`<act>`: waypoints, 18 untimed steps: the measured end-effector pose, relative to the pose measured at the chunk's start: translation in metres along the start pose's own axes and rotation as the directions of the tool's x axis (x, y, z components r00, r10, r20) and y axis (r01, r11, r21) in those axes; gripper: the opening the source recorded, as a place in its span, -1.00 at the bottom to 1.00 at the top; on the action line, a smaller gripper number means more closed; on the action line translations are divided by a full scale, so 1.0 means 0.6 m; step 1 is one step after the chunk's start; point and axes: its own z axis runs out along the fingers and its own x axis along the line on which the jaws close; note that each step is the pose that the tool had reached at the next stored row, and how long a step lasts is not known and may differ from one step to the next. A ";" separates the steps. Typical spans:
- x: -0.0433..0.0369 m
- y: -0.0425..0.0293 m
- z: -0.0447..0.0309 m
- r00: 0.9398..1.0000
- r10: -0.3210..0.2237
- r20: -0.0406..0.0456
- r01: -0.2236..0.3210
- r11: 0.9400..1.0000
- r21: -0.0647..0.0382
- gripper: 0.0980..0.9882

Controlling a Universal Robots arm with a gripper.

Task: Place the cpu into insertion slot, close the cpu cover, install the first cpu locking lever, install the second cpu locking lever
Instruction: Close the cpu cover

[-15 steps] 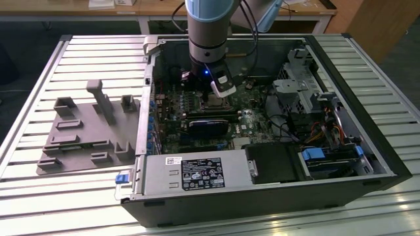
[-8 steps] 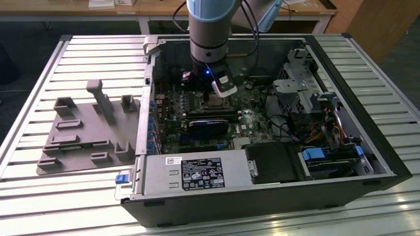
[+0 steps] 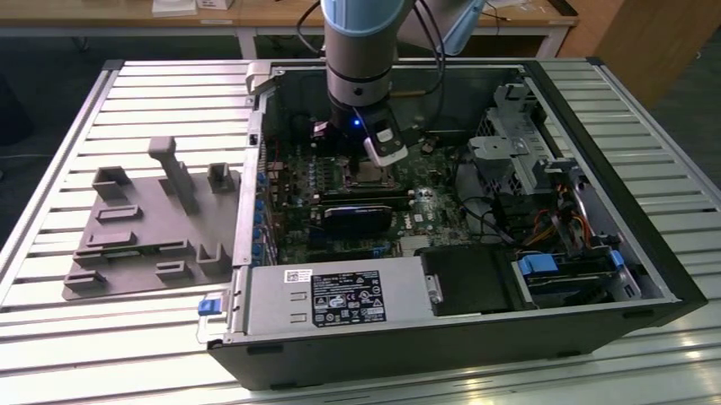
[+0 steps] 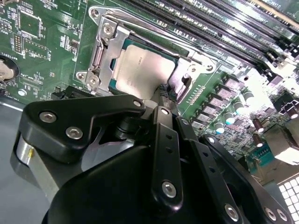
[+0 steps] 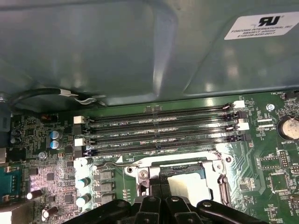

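Cpu (image 4: 140, 70) is already sitting in the slot (image 5: 182, 166) mid-board (image 4: 42, 51) and the cover (image 4: 103, 53) looks down over it, my hand (image 4: 164, 94) is pinched shut on nothing at the cover's edge, can't tell if it's locked down yet.

A slatted metal table (image 3: 124, 354) stands on dark floor (image 3: 46, 84), with pale wooden desks (image 3: 282, 15) behind it.

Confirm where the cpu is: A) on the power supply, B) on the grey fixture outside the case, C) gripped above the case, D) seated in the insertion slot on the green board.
D: in the second wrist view the cpu lies flat, silvery top up, inside the metal-rimmed insertion slot.
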 end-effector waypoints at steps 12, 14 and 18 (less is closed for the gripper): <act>0.008 -0.004 0.003 1.000 0.000 0.001 0.000 1.000 -0.002 -0.99; 0.008 -0.005 0.004 1.000 0.000 0.000 0.000 1.000 -0.004 -0.99; 0.008 -0.006 0.005 1.000 0.000 0.000 0.000 1.000 -0.006 -0.99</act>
